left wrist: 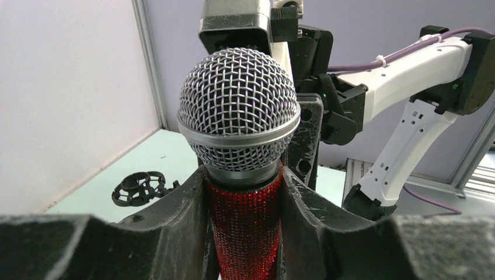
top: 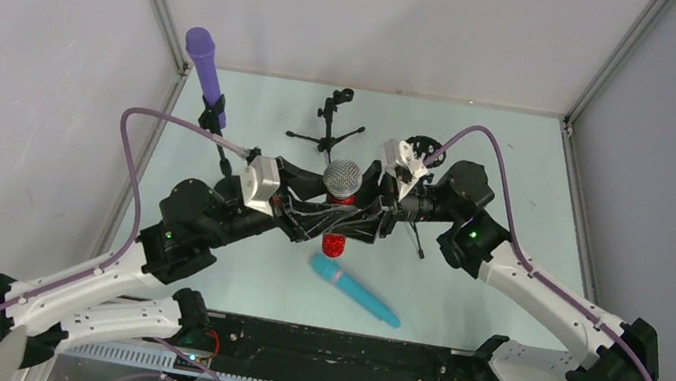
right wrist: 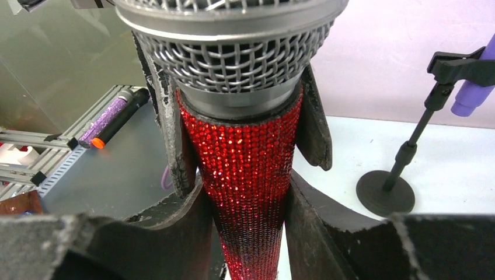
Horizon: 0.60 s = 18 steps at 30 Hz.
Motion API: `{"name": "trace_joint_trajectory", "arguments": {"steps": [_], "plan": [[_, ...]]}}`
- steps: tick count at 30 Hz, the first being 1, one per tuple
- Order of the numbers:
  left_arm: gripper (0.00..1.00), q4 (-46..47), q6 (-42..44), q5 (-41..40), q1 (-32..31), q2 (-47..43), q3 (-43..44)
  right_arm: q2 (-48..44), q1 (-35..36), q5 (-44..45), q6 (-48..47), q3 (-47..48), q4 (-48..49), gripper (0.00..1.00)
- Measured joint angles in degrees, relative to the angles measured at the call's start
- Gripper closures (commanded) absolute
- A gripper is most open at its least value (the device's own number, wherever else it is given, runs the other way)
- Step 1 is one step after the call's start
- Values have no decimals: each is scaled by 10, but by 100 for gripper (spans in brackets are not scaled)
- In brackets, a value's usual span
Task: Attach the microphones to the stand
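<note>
The glittery red microphone (top: 334, 243) with a silver mesh head (top: 343, 178) is held upright above the table's middle. My left gripper (top: 318, 216) is shut on its red body (left wrist: 245, 227) just under the head. My right gripper (top: 362, 216) is shut on the same body (right wrist: 248, 169), lower down, from the opposite side. The purple microphone (top: 205, 59) sits clipped in a stand (top: 213, 117) at the back left; it also shows in the right wrist view (right wrist: 476, 87). The teal-blue microphone (top: 354, 290) lies flat on the table in front. An empty tripod stand (top: 328, 128) is at the back centre.
A black ring-shaped mount (top: 424, 150) sits at the back right of centre, also in the left wrist view (left wrist: 140, 188). The purple microphone's stand has a round base (right wrist: 385, 192). Grey walls enclose the table. A purple glittery microphone and a black one with an orange tip (right wrist: 108, 119) lie near the front rail.
</note>
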Motion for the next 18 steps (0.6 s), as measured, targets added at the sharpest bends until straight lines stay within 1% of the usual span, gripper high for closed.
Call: {"name": "trace_joint_trajectory", "arguments": {"steps": [1, 3, 4, 5, 6, 7, 9, 18], "plan": [[96, 0, 0, -1, 0, 0, 0, 0, 0, 0, -1, 0, 1, 89], [83, 1, 0, -3, 0, 0, -3, 3, 0, -1, -2, 0, 0, 93], [63, 2, 1, -5, 0, 0, -4, 4, 0, -3, -3, 0, 0, 95], [35, 3, 1, -6, 0, 0, -6, 4, 0, -3, -4, 0, -2, 96], [18, 4, 1, -6, 0, 0, -7, 5, 0, -5, -5, 0, -3, 97], [5, 5, 3, -7, 0, 0, -8, 5, 0, -4, -5, 0, -3, 99], [1, 8, 9, -10, 0, 0, -9, 6, 0, -1, -5, -1, -8, 100], [0, 12, 10, -46, 0, -5, -37, 9, 0, 18, -21, -2, -42, 100]]}}
